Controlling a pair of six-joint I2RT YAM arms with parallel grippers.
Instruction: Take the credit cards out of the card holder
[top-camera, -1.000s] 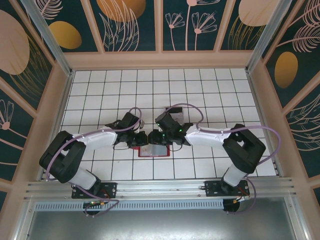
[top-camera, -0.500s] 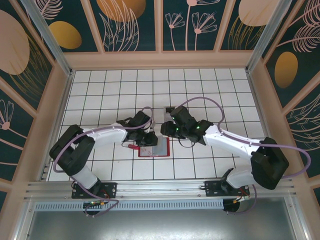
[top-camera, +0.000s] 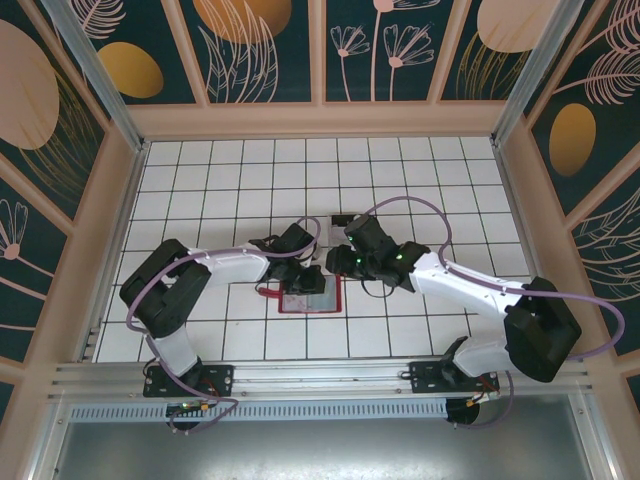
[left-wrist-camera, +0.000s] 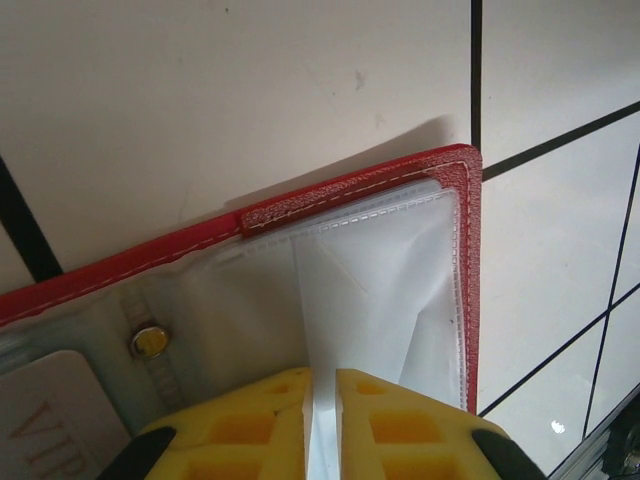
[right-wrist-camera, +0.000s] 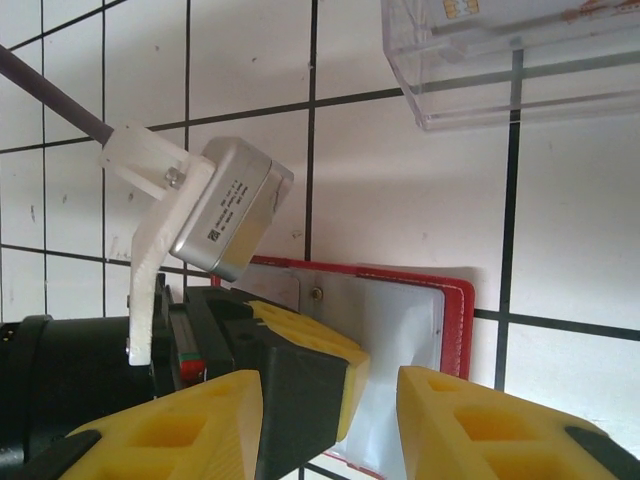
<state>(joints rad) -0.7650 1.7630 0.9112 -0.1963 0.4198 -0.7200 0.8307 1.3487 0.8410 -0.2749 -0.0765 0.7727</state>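
our left jaws are pinched together on a clear sleeve of the card holder (left-wrist-camera: 380, 260), which lies spread open on the table (left-wrist-camera: 250, 90). our right jaws stand apart, gripping nothing, well above the card holder near its red edge. a pale credit card (left-wrist-camera: 50, 430) sits inside the card holder beside the snap. a clear plastic box (right-wrist-camera: 500, 50) lies near, farther back.

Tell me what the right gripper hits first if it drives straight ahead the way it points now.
Most likely the clear sleeve of the card holder, which lies ahead between the fingers of the open right gripper, right beside the left gripper that pinches it. Depth is unclear, so the left gripper may come first.
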